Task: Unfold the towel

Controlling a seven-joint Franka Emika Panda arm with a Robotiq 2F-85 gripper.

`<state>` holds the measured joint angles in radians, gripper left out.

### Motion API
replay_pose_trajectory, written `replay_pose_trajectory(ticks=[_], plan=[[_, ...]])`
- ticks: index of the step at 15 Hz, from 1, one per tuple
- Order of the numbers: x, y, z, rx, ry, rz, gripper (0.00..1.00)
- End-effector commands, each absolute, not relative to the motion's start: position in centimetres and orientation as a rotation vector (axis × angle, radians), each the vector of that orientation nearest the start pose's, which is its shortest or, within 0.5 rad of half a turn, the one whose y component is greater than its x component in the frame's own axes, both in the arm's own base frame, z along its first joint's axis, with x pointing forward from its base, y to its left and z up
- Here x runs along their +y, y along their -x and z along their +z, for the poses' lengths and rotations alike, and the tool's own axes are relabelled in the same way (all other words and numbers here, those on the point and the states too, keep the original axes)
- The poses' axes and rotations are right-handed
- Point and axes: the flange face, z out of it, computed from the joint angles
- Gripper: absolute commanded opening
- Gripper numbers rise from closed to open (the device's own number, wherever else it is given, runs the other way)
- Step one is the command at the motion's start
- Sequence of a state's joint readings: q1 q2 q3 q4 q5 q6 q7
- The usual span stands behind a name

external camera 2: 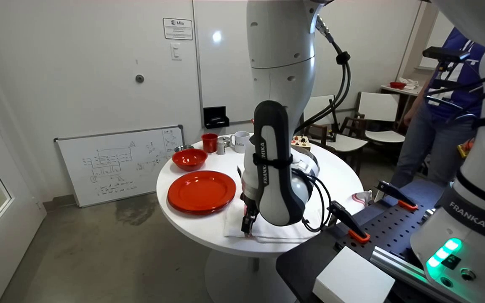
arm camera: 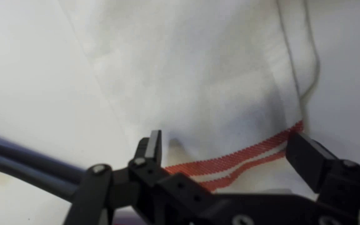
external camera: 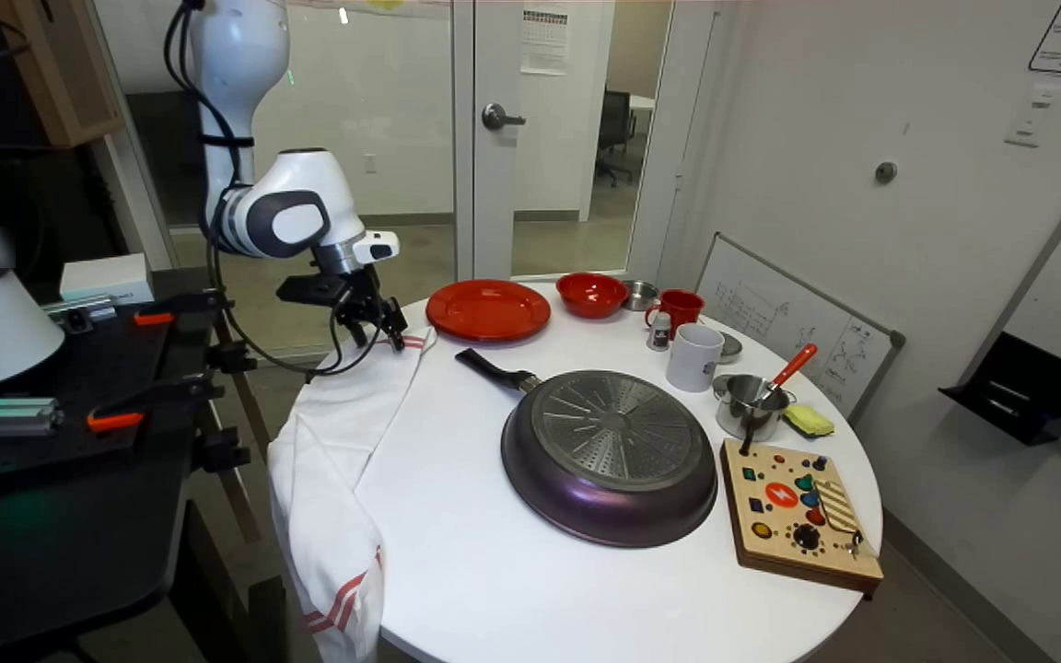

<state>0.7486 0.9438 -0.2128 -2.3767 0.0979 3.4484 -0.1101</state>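
A claw (arm camera: 225,140), spread wide, stands at the red-striped end of a folded towel (arm camera: 195,78), seemingly lining up a grasp; the next move likely calls for pinching the top layer.

In both exterior views: round white table (external camera: 577,603), grey floor (external camera 2: 99,252), pale wall (external camera 2: 99,63). In an exterior view, black worktable (external camera: 61,571) near left; glazed door (external camera: 497,198) at far side, lever handle (external camera: 501,117) at its left, office chair (external camera: 616,129) beyond. In an exterior view, scribbled-on whiteboard (external camera 2: 126,166) leans, far left; white-backed chairs (external camera 2: 379,107) far right; light spot (external camera 2: 217,36) glares on wall-mounted whiteboard (external camera 2: 225,75).
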Motion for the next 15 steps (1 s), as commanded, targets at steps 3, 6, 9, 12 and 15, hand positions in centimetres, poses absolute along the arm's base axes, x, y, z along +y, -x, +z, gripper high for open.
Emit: replay_pose_trajectory(ticks=[3, 6, 9, 12, 15], plan=[[15.7, -40.9, -4.1, -0.796, 3.193, -0.242, 0.74], [14.6, -41.7, -4.4, -0.686, 3.211, -0.191, 0.59], [13.9, -42.2, -4.6, -0.623, 3.221, -0.166, 0.37], [14.4, -42.1, -3.8, -0.632, 3.223, -0.195, 0.15], [17.1, -41.5, -2.0, -0.726, 3.184, -0.304, 0.01]])
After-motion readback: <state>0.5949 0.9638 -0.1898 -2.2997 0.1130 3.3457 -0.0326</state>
